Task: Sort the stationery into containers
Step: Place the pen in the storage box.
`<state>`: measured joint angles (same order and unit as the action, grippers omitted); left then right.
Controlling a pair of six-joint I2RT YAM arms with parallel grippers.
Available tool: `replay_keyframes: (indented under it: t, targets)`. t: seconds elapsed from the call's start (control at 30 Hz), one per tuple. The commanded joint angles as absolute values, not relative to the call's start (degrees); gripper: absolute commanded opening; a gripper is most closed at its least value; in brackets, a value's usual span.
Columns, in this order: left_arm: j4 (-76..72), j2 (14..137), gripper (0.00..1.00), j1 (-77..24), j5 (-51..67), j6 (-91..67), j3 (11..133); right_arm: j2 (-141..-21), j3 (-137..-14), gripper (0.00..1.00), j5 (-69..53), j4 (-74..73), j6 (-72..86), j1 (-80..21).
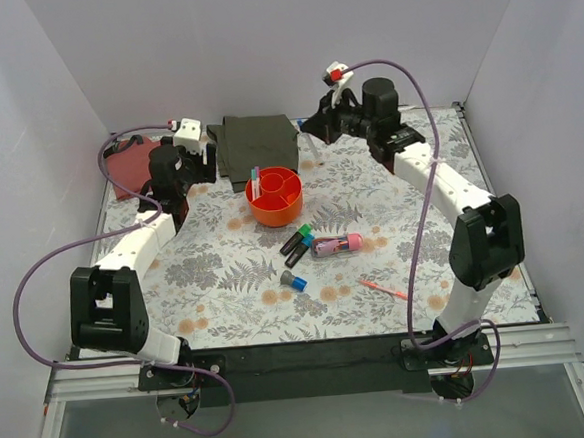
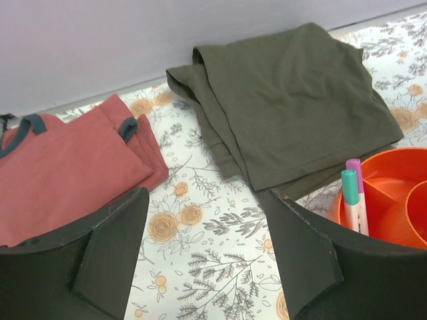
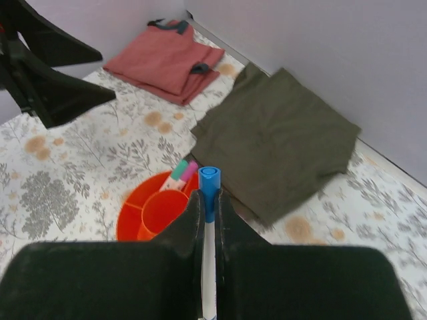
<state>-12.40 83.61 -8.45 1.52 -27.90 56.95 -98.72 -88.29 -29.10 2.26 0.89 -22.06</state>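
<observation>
The right hand (image 3: 208, 200) pinches a blue-capped white pen (image 3: 209, 179), with the orange bowl (image 3: 130, 215) at lower left of its frame. The left hand (image 2: 205, 200) gapes wide, holding nothing.

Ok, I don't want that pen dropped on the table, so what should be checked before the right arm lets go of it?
1. Right jaws shut on the blue-capped pen: ok.
2. Pen over the orange bowl: not ok, the bowl lies off to the side.
3. Free compartment: ok, only two pens stand in one.
4. Left jaws out of the way: ok, open and empty, near the olive cloth.
5. Pen tip's height above the rim: cannot tell.
</observation>
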Motion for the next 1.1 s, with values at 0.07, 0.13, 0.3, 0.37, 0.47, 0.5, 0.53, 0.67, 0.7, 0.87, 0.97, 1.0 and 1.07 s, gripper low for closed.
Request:
replay_keyframes:
  t: [0.07,0.13,0.3,0.37,0.47,0.5,0.53,0.67,0.7,0.87,0.97,1.0,1.07]
  targets:
    - [-10.1,84.3,0.70,-8.2,0.7,-29.3,59.3,-106.6,-91.4,0.01,-27.0,23.4,7.6,-28.6]
    - [-10.5,84.4,0.70,-8.2,0.7,-29.8,58.9,-107.8,-90.8,0.01,-24.4,26.8,7.4,-30.9]
    - [-14.7,83.5,0.69,-7.9,-5.3,-31.3,56.6,-109.3,-86.2,0.01,-19.2,42.4,4.0,-36.2]
    - [-14.9,83.3,0.69,-7.6,-5.8,-31.3,55.6,-110.7,-86.4,0.01,-17.8,45.8,3.4,-38.1]
    - [-14.8,83.1,0.69,-6.7,-6.2,-31.6,53.9,-112.6,-87.4,0.01,-16.4,47.3,3.5,-39.7]
    - [-14.9,83.0,0.69,-6.1,-6.2,-31.6,53.5,-113.1,-88.2,0.01,-16.1,47.5,3.6,-39.9]
    - [-14.9,82.9,0.69,-5.7,-6.1,-31.7,53.3,-114.3,-88.7,0.01,-15.9,47.5,4.2,-40.3]
    - [-14.3,82.4,0.69,-3.9,-6.1,-32.9,52.5,-116.9,-90.6,0.01,-15.3,47.5,4.1,-41.0]
    - [-13.9,82.2,0.69,-3.2,-5.9,-33.0,52.5,-117.2,-90.9,0.01,-14.9,47.5,4.0,-41.3]
    - [-13.9,82.3,0.69,-2.0,-4.7,-33.3,52.4,-118.6,-89.5,0.01,-14.8,47.5,1.7,-41.7]
    - [-13.8,82.9,0.69,-1.5,-4.0,-33.5,52.6,-118.9,-88.5,0.01,-14.8,47.5,1.8,-41.7]
    - [-14.0,83.1,0.69,-1.3,-4.0,-33.7,52.6,-118.9,-88.3,0.01,-14.9,47.5,1.8,-41.7]
    - [-14.0,83.6,0.69,-1.1,-3.9,-33.9,52.6,-119.3,-88.0,0.01,-15.0,47.5,1.9,-41.7]
